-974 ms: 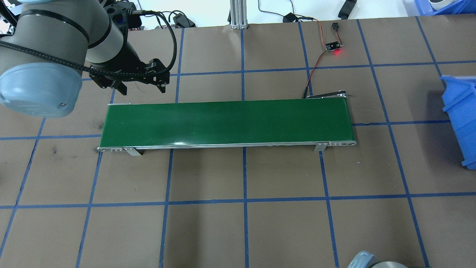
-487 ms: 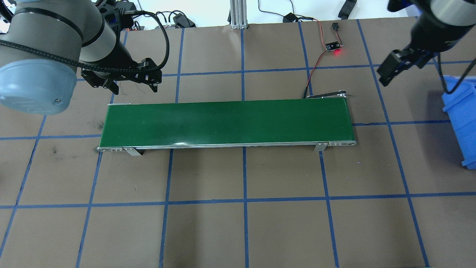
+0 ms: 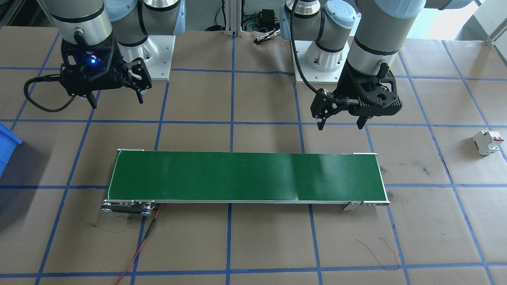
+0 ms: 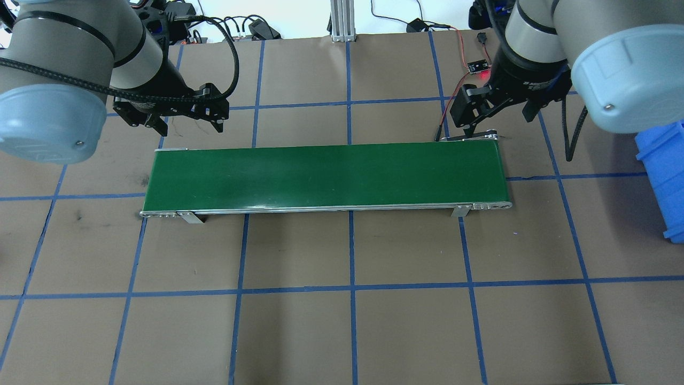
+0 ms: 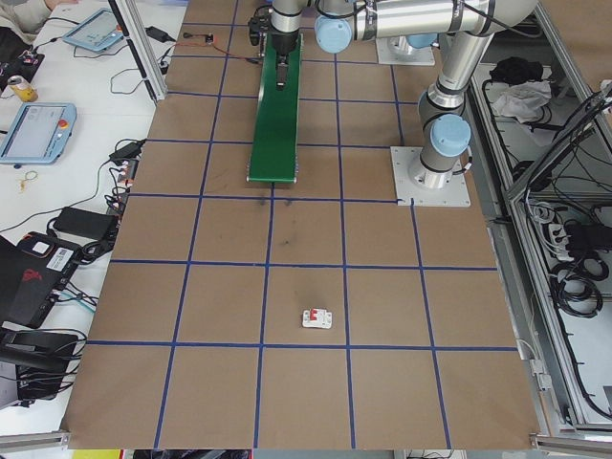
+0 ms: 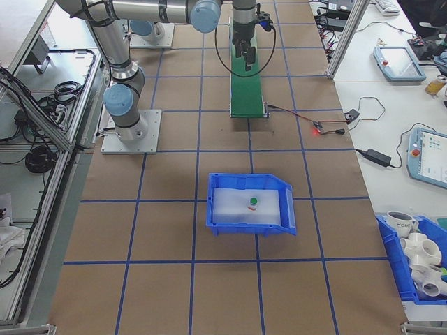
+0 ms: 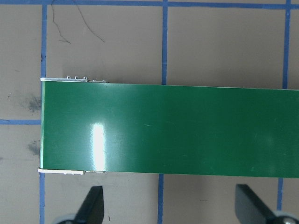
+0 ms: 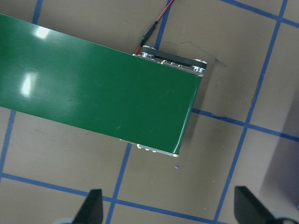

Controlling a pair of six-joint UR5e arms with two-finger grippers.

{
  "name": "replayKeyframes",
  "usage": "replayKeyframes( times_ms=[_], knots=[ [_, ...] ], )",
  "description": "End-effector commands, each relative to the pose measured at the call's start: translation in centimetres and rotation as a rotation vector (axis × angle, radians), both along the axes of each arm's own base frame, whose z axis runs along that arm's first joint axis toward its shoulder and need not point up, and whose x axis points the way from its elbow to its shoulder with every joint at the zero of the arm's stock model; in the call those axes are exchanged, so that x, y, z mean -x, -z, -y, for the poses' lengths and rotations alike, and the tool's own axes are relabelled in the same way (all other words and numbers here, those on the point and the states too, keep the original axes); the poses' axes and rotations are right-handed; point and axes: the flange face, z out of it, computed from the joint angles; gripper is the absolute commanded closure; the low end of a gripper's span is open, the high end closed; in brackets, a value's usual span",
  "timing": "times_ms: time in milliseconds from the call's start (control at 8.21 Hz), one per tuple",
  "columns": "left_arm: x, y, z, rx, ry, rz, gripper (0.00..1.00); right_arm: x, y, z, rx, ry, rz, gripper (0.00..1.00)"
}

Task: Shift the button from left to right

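The button (image 6: 253, 203), small with a green cap, lies inside the blue bin (image 6: 216, 206) in the exterior right view; no other view shows it. My left gripper (image 4: 189, 125) hovers open and empty just behind the left end of the green conveyor belt (image 4: 326, 175). Its fingers (image 7: 93, 205) frame bare belt and paper in the left wrist view. My right gripper (image 4: 499, 122) hangs open and empty over the belt's far right corner, and the right wrist view shows only its fingers (image 8: 92, 206) above that belt end.
A white circuit breaker with a red lever (image 3: 488, 141) lies on the paper well off the belt's left end. A small board with a red light (image 4: 479, 67) and its wires sit behind the belt's right end. The blue bin (image 4: 662, 171) stands at the table's right edge.
My right arm has swung in from the right and now hangs over the belt's right end. My left gripper has drifted slightly left and back, still open.
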Motion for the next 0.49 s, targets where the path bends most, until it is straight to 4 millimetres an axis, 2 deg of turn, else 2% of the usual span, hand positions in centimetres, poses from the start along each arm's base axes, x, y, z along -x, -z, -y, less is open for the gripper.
replayKeyframes(
  times_ms=[0,365],
  knots=[
    [-0.03,-0.18,0.17,0.008,-0.001,0.0,0.0,-2.0,0.64,-0.13,-0.009,0.059,0.039,0.0],
    [-0.1,0.03,0.33,0.005,-0.001,0.0,0.0,-1.81,0.75,0.16,-0.002,0.043,0.025,0.0]
  ],
)
